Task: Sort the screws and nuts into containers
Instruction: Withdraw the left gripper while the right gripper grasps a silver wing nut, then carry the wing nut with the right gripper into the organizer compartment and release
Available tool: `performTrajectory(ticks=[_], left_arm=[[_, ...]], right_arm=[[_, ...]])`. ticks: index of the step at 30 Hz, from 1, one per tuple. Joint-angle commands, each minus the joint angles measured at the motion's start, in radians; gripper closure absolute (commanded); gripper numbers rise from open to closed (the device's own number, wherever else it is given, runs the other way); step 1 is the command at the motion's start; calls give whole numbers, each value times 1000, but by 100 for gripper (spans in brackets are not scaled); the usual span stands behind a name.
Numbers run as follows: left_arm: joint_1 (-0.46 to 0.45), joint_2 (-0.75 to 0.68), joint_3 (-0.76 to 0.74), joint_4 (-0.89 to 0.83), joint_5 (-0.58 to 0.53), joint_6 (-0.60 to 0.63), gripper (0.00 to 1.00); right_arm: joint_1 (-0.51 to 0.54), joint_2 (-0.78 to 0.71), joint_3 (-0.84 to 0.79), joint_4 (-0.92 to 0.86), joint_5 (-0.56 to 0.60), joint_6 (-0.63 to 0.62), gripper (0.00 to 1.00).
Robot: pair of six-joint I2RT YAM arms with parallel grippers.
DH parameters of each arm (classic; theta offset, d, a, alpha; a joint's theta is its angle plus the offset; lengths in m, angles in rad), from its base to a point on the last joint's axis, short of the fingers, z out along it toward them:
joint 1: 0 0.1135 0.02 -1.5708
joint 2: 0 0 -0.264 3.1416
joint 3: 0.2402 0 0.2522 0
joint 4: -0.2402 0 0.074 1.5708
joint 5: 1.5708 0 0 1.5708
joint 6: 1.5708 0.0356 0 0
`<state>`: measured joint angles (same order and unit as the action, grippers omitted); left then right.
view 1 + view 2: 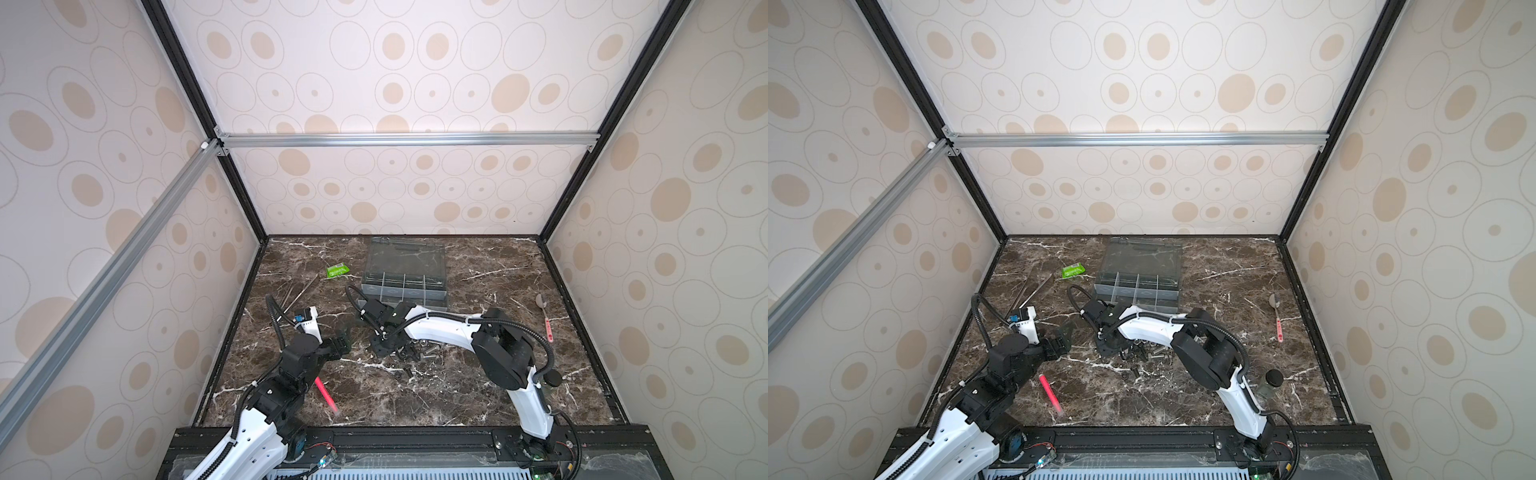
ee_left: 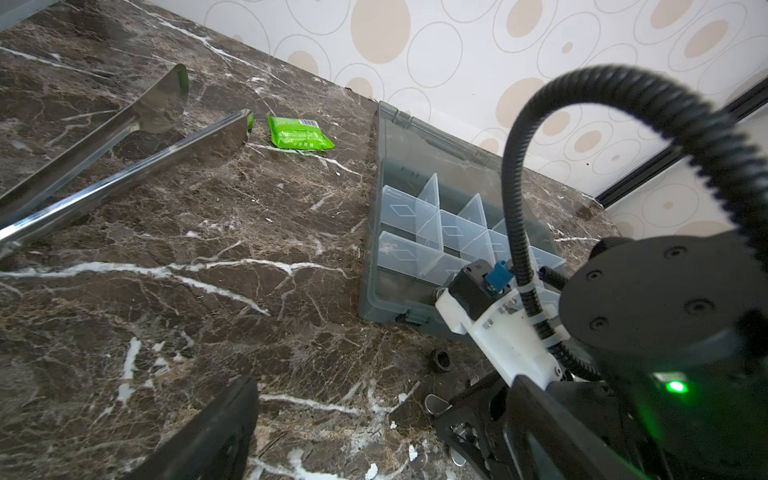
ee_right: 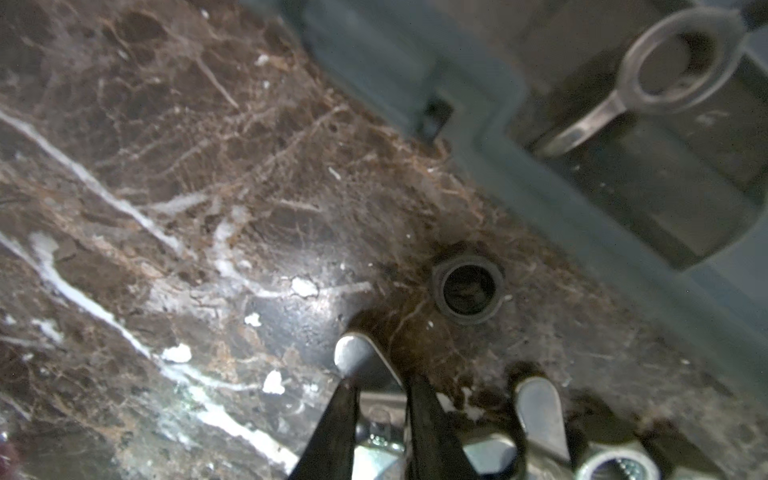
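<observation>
R gripper (image 3: pixel 378 399) crowds the near edge of its wrist view, down at the marble table (image 3: pixel 166 166). Its jaws are pulled in narrow w/ a silver wing nut (image 3: pixel 352 358) pinched btw the two dark fingers (image 3: pixel 332 432), and one wing pokes out past the tips. Just beside the far finger lies a second wing nut (image 3: pixel 538 411). More silver hardware is jammed against it, too cropped to sort out. A bit ahead of the tips sits a black nut (image 3: pixel 467 289), flat, hole up, apart from the rest. Beyond that comes the grey rim of the organiser box (image 3: pixel 582 224). A ring-headed silver piece (image 3: pixel 681 58) lies in the compartment closest to the gripper.

In both top views the rest of the pile, screws (image 1: pixel 428 353) mixed w/ nuts, sits just behind the R gripper toward its own arm. The containers (image 1: pixel 405 286) are ahead of it and the clear lid (image 1: pixel 405 253) is laid open further back. Can't tell from up there what's inside.

L gripper (image 1: pixel 344 337) hangs off to the side of the R one, near but not touching, jaws spread wide and empty. Ahead of it lie long tweezers (image 1: pixel 299 293), w/ a green packet (image 1: pixel 336 271) past those. Back by its arm lies a pink pen (image 1: pixel 326 395). On the R arm's outer side lies a spoon (image 1: pixel 544 318), well apart from the gripper. A small jar (image 1: pixel 1274 377) w/ a black cap stands near that arm's base.
</observation>
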<state>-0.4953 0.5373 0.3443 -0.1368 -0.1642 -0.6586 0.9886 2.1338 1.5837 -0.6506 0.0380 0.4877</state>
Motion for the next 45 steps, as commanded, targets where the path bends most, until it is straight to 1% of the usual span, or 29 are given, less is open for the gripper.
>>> performTrajectory(ticks=[1, 7, 13, 17, 23, 26, 29, 33, 38, 42, 45], left_arm=[[6, -10, -2, 3, -21, -19, 7], [6, -15, -4, -4, -27, -25, 7], [6, -22, -4, -9, -28, -33, 7], [5, -20, -4, -9, -29, -41, 7], [5, -20, -1, -8, -25, -38, 7], [5, -20, -4, -7, -19, -40, 7], [6, -20, -12, 1, -8, -43, 7], [6, -20, -21, 6, 13, -55, 7], [5, -20, -33, 12, 36, -75, 7], [5, -16, -41, 28, 47, -86, 7], [6, -2, -41, 39, 55, -88, 7]], right_arm=[[-3, 22, 19, -37, 5, 6, 78], [-3, 17, 18, -32, -9, 11, 83], [-3, -31, 9, -2, -10, 12, 84], [-10, -59, 35, -18, -6, -8, 84], [-55, -121, 69, -33, -6, -38, 85], [-86, -144, 95, -38, 14, -62, 85], [-116, -141, 134, -55, 40, -79, 85], [-151, -114, 190, -58, 43, -82, 85], [-162, -72, 259, -89, 91, -71, 85], [-162, -75, 239, -80, 137, -40, 85], [-162, -73, 227, -79, 142, -22, 85]])
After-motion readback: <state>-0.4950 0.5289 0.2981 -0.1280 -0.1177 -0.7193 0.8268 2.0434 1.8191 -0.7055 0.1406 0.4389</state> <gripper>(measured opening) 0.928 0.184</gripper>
